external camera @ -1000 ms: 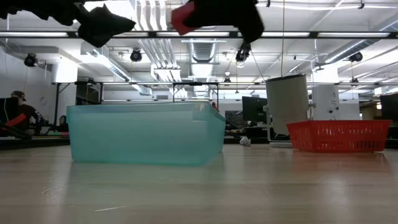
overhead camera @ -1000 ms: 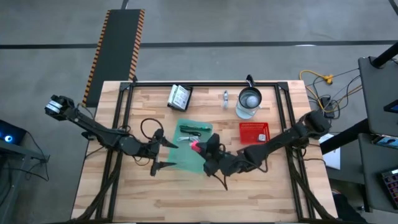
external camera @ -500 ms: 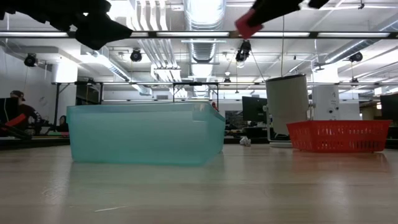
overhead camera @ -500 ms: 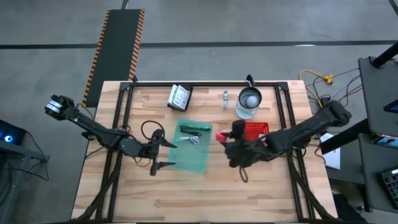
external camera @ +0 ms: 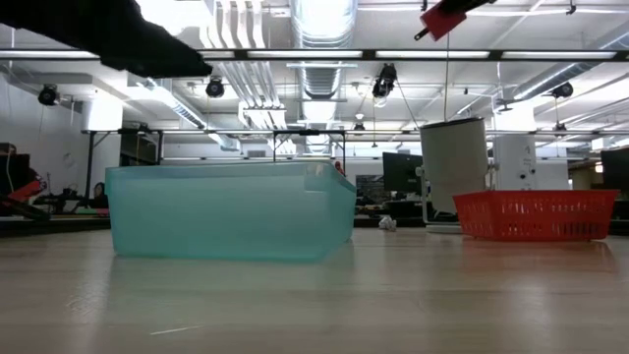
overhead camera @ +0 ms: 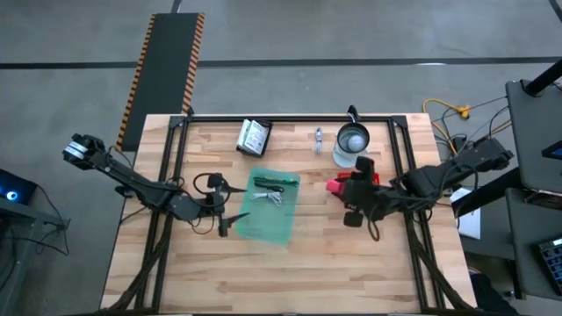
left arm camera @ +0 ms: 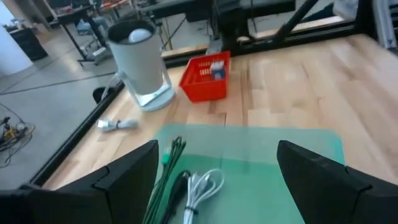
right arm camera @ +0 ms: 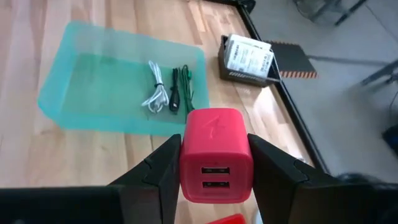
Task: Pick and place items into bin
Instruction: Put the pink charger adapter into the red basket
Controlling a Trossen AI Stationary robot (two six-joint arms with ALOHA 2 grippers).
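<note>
Your right gripper point(overhead camera: 336, 186) has been swinging away from the teal bin point(overhead camera: 283, 230) toward three o'clock, pinching the red USB charger point(right arm camera: 216, 156). It's hanging over the red basket point(overhead camera: 369, 179), so that item isn't binned. Your left gripper point(overhead camera: 223, 212), fingers spread and empty, is waiting at the bin's nine o'clock.

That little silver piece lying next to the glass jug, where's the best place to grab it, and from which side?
I'd pinch the silver piece across its narrow width, near the middle, coming straight down from above. It lies flat on the table, long and thin, so only its long sides offer a hold. The jug stands close beside it, so keep the fingers narrow.
</note>
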